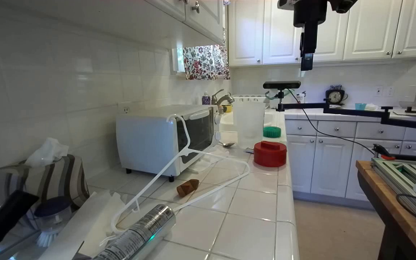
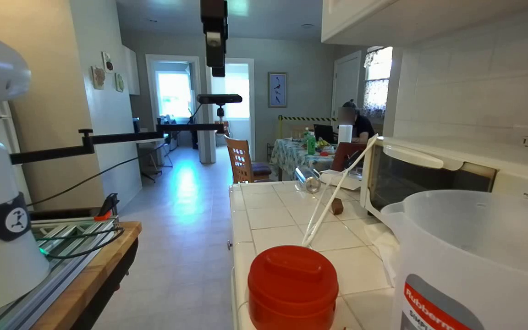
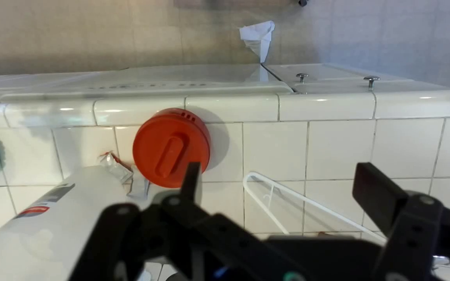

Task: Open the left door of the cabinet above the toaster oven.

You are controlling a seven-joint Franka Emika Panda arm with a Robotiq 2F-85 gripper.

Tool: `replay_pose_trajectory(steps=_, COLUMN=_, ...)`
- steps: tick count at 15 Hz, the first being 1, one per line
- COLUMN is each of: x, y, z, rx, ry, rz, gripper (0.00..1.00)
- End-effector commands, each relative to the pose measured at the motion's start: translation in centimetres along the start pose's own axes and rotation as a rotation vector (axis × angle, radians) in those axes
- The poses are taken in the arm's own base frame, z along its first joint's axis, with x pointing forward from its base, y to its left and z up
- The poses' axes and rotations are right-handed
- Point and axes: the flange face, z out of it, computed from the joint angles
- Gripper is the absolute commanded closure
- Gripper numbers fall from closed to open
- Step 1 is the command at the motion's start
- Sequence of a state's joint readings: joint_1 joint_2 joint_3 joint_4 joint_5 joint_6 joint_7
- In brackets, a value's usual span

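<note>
The white wall cabinet [image 1: 208,16] hangs above the toaster oven [image 1: 146,133] in an exterior view; its doors look shut, with small knobs near their lower edges. Its underside and edge [image 2: 360,23] show at the top right in an exterior view, where the toaster oven's dark glass front [image 2: 420,178] also shows. My gripper [image 1: 306,65] points down in the air, out in front of the counter and apart from the cabinet; it also hangs at the top in an exterior view [image 2: 218,68]. In the wrist view its fingers [image 3: 279,171] are wide apart with nothing between them. The cabinet is out of the wrist view.
A red container [image 1: 270,153], a clear pitcher [image 2: 465,256] and a green lid [image 1: 272,131] stand on the tiled counter. A white hanger [image 1: 226,184] leans by the oven. A camera on a black arm [image 1: 282,85] stands beyond the counter edge. A spray can [image 1: 139,231] lies nearby.
</note>
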State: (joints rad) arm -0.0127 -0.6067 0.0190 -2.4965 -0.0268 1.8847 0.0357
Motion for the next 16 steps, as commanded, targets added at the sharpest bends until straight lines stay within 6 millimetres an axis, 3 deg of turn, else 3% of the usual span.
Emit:
replay_pose_trajectory(steps=1, x=0.0, y=0.0, z=-0.1, rx=0.0, ry=-0.001, rz=0.0, gripper=0.0)
replay_pose_trajectory(steps=10, x=0.1, y=-0.1, z=-0.1, rx=-0.008, ry=0.005, rz=0.008, gripper=0.0)
replay_pose_trajectory(steps=16, x=3.5, y=-2.0, z=-2.1, rx=-0.066, ry=0.351, rz=-0.063, gripper=0.0)
